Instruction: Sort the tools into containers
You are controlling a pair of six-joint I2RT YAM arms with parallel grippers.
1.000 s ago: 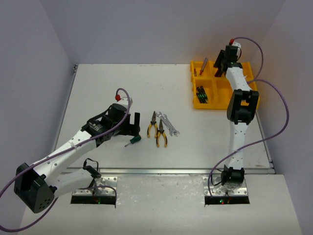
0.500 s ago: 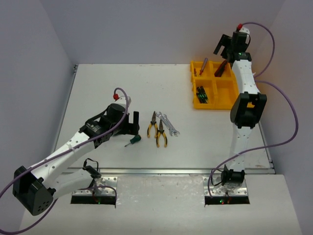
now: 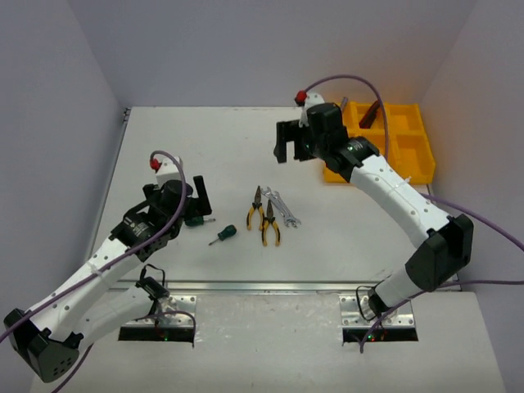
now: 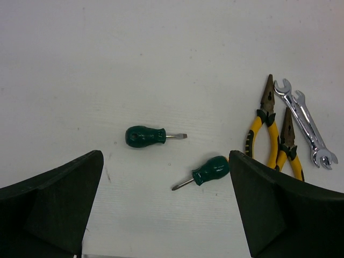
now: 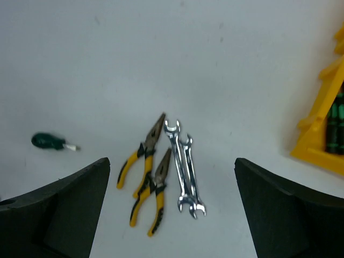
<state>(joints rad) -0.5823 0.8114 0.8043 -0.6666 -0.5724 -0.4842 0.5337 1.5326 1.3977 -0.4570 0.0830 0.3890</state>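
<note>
Two pliers (image 4: 267, 115) lie side by side mid-worktop (image 3: 205, 147), noses pointing away from the arm bases, with two wrenches (image 4: 303, 121) just right of the pliers and touching each other. Left of the pliers lie two screwdrivers: the near screwdriver (image 4: 210, 170) close by and slightly toward the bases, the far screwdriver (image 4: 145, 136) further left. The tray (image 3: 409, 155) sits well right of and behind the pliers at the worktop's far right corner, with a tool (image 3: 370, 113) leaning in a back compartment.

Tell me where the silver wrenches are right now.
In the top view, the two silver wrenches lie side by side near the middle of the table, just right of the yellow-black pliers and left of the yellow tray.
</note>
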